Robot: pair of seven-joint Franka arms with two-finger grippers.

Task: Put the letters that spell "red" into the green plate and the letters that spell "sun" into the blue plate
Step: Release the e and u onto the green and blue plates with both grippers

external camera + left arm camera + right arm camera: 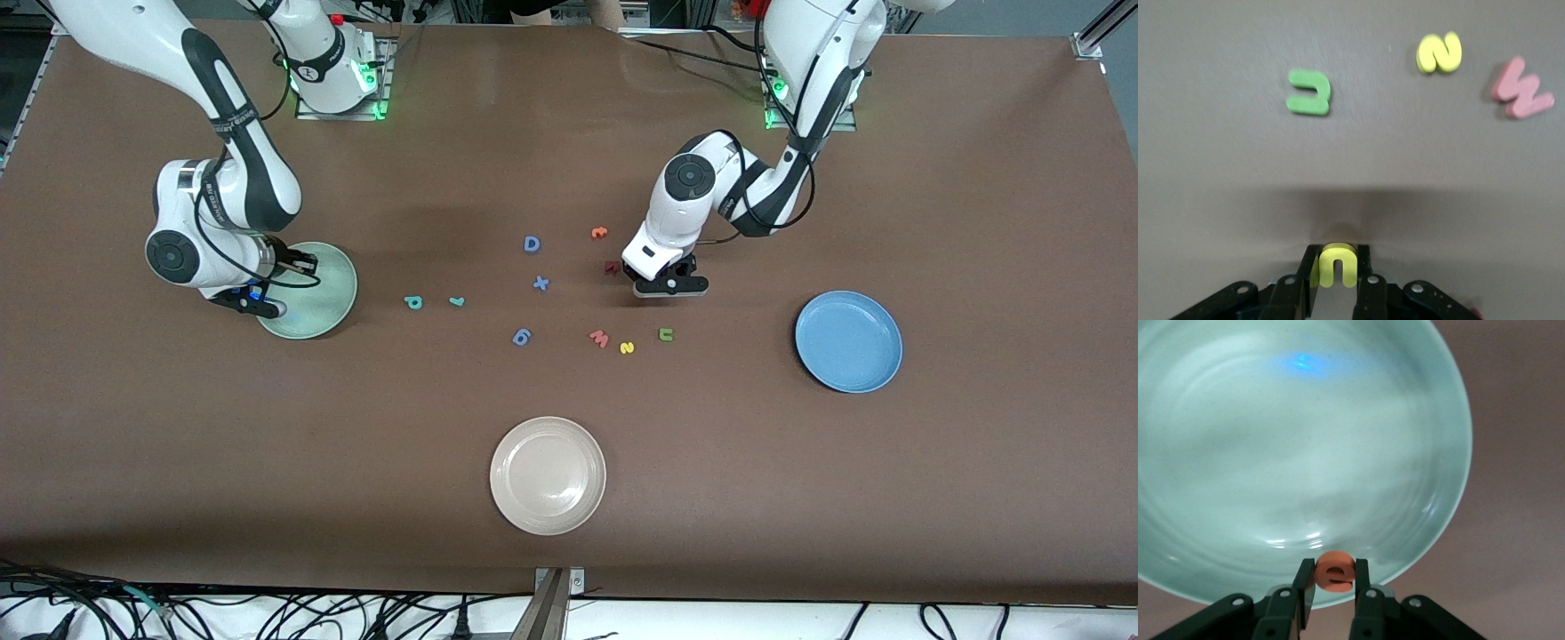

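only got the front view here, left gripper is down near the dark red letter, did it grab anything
Observer: Yes, the left gripper is shut on the yellow u, per the left wrist view.
Operator: and the right one, hidden by its arm for me
Observer: The right gripper is shut on the orange e.
Operator: is it over the plate
Observer: It is over the green plate, at its rim.

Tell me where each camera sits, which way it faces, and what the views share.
Front: high across the table, facing both arms' bases; shows both arms.
Left wrist: looks down past left claw holding yellow "u".
Right wrist: looks down past right claw holding orange "e" over the green plate.
Shared: front and right wrist show the green plate.
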